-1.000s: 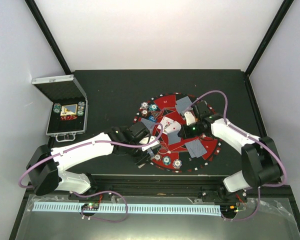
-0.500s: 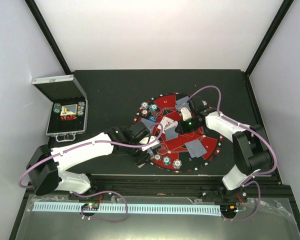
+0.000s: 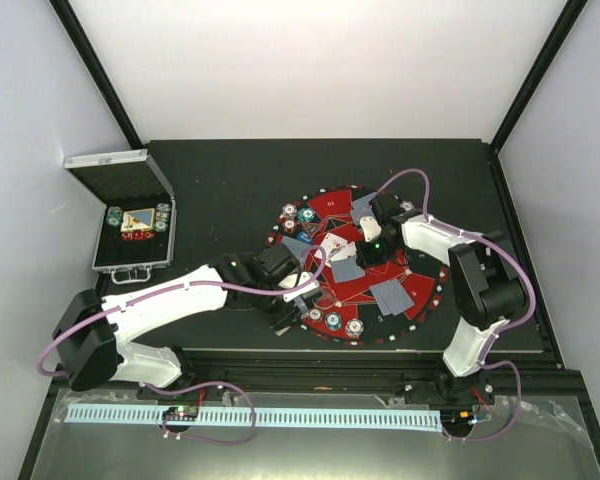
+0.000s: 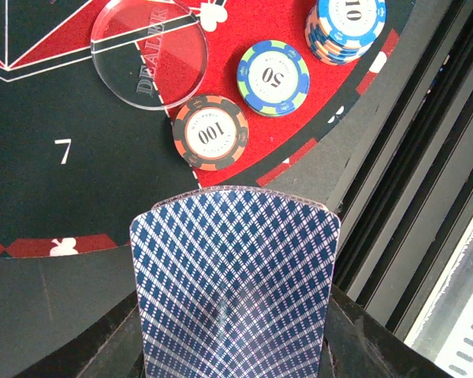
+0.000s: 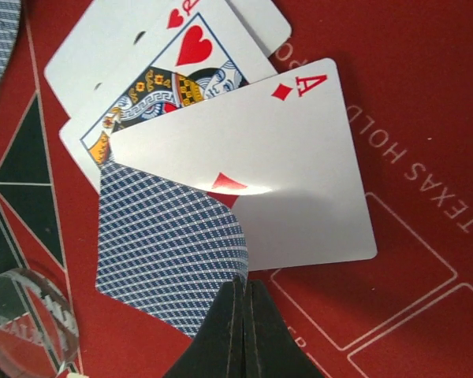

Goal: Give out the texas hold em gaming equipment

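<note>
While the left gripper (image 4: 236,346) holds it with its fingers wide apart, the deck of blue-backed cards (image 4: 236,276) stands between the fingers with its sides curving up, over the edge of the round mat (image 4: 31,150). From that deck:
- 12 o'clock: orange chip (image 4: 210,132) marked "100", flat on the mat.
- 1 o'clock: blue-green chip (image 4: 273,77) marked "50", then a chip stack (image 4: 345,24) topped "10".
- 11 o'clock: clear disc (image 4: 150,51) engraved "DEALER", just beside the 100 chip.
- 10 o'clock: a white "7" printed on the mat.

The right gripper (image 5: 243,295) has its jaws fully closed. A corner of the curled blue-backed card (image 5: 169,248) is at the tips, but I cannot tell if that corner is pinched. From the tips:
- 10 o'clock: the curled card, lapping over the ace.
- 12 o'clock: ace of diamonds (image 5: 299,173), face up, marked "A".
- 11 o'clock: a heart face card (image 5: 165,87) under the ace, rank letter cut off.
- 3 o'clock: mat print reads "TEXAS HOLD".

In the top view the left gripper is at the mat's 7 o'clock edge and the right gripper at about 1 o'clock from the mat's middle. More chips (image 3: 298,215) sit at the mat's 10 o'clock. The open metal case (image 3: 130,268) lies at 9 o'clock, well apart.
</note>
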Available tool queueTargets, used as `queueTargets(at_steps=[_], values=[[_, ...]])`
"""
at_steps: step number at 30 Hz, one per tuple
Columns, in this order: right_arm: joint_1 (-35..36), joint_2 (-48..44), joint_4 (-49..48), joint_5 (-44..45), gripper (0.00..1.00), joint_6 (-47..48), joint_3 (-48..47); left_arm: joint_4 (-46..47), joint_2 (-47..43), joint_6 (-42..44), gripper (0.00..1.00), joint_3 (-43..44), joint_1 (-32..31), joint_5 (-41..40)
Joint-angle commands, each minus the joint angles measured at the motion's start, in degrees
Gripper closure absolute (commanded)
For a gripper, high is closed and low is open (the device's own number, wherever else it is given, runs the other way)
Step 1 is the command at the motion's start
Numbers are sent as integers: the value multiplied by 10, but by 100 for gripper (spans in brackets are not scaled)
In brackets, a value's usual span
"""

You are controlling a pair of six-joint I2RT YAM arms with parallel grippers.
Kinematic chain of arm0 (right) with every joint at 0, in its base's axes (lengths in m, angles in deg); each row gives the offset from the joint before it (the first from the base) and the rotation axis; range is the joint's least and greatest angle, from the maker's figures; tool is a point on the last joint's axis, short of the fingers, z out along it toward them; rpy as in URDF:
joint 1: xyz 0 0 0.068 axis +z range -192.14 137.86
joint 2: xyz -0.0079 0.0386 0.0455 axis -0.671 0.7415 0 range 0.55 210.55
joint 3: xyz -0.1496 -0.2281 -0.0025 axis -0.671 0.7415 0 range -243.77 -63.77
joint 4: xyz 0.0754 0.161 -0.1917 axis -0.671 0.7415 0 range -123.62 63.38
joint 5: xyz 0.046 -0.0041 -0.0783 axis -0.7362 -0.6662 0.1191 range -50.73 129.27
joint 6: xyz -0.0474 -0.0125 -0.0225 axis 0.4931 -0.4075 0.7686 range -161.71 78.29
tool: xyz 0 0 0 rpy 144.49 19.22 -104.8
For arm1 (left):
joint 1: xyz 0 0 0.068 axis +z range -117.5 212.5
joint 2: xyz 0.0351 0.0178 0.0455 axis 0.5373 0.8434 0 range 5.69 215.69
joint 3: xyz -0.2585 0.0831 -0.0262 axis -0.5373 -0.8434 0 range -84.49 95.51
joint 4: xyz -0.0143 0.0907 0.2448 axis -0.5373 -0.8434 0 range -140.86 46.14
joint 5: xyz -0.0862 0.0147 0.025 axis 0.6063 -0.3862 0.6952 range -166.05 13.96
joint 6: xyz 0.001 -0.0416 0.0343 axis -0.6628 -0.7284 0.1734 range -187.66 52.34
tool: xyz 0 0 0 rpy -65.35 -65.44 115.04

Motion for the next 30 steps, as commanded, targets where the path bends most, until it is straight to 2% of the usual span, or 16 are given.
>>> queueTargets(at_steps=[1,8,16,19,23,26,27,30], values=[[-3,12,4,31,99,16,-17,5,-7,4,50,10,-3,-1],[-3,32,7,49,97,20,-36,3,-6,4,50,11,-3,-1],[-3,19,24,77,78,12,-46,3,-4,4,50,11,-3,-2],[-3,6,35,96,68,9,-48,3,-4,3,50,11,-3,-2],[-3,-23,50,107,60,4,-47,3,-4,4,50,11,-3,-1],[-3,-60,58,91,51,-1,-44,3,-4,4,50,10,-3,0],[-3,-80,61,71,44,-3,-42,3,-4,4,50,10,-3,0],[-3,-130,61,11,33,-18,-30,5,-6,5,50,10,-3,2]])
